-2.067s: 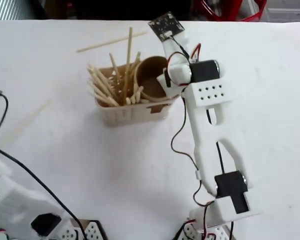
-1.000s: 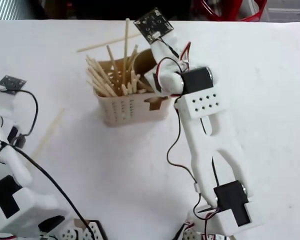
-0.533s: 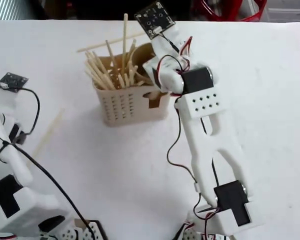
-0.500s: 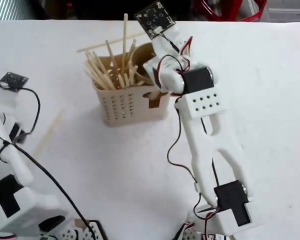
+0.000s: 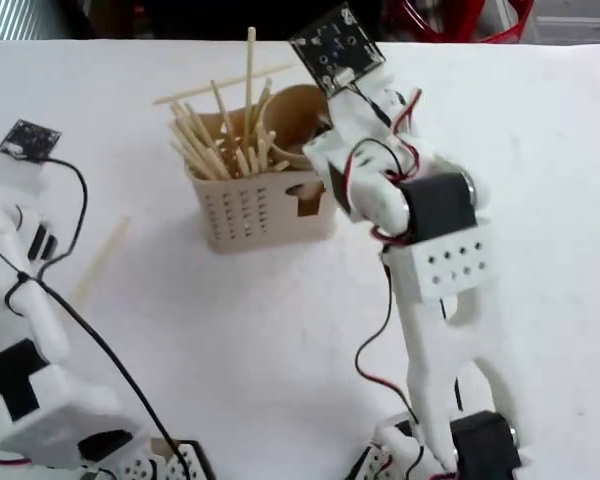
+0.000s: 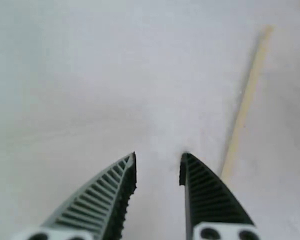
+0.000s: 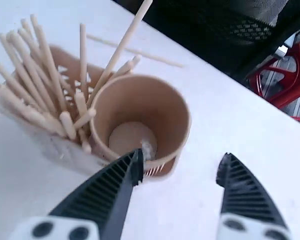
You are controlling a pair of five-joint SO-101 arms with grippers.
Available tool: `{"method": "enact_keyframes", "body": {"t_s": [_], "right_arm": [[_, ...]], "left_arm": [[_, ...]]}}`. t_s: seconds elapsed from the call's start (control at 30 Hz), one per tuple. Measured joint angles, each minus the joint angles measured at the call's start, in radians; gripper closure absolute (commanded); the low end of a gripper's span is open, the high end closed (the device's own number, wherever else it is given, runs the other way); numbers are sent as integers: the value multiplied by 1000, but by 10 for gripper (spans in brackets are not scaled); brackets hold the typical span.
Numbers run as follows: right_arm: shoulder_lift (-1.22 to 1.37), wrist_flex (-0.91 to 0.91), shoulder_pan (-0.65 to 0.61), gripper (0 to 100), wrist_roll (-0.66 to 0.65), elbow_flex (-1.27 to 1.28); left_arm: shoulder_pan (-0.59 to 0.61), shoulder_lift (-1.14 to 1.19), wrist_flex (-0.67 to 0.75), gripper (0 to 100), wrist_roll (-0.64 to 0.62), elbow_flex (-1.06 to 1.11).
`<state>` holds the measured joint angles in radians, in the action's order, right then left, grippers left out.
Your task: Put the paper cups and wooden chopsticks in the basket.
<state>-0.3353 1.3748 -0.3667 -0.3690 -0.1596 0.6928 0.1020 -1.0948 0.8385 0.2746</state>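
A perforated cream basket stands at the table's back middle, holding many wooden chopsticks and a brown paper cup. In the right wrist view the cup sits upright in the basket beside the chopsticks. My right gripper hangs open just above the cup's near rim, holding nothing. One loose chopstick lies on the table at the left. My left gripper is open low over the bare table, with that chopstick just beside one finger. Another chopstick lies behind the basket.
The right arm stretches from the front edge up to the basket's right side. The left arm and its black cable take up the front left. A red chair stands beyond the table's far edge.
The right gripper lowered the cup into the basket, let go of it and rose back. The left arm came up from the front left corner toward the loose chopstick.
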Motion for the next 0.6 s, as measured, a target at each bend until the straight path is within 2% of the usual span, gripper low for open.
{"method": "enact_keyframes", "body": {"t_s": [0.13,0.27,0.33,0.47,0.6], "right_arm": [[-51,203,0,885,-21,0],[-107,322,2,933,-72,6],[-153,327,15,990,-80,63],[-290,296,18,982,-83,270],[-489,172,18,981,-83,577]], "left_arm": [[-12,135,0,845,14,-2],[-43,143,0,845,17,-6],[-51,118,0,845,11,-6],[-77,29,-35,845,9,-6],[-114,18,-84,845,9,-6]]}}
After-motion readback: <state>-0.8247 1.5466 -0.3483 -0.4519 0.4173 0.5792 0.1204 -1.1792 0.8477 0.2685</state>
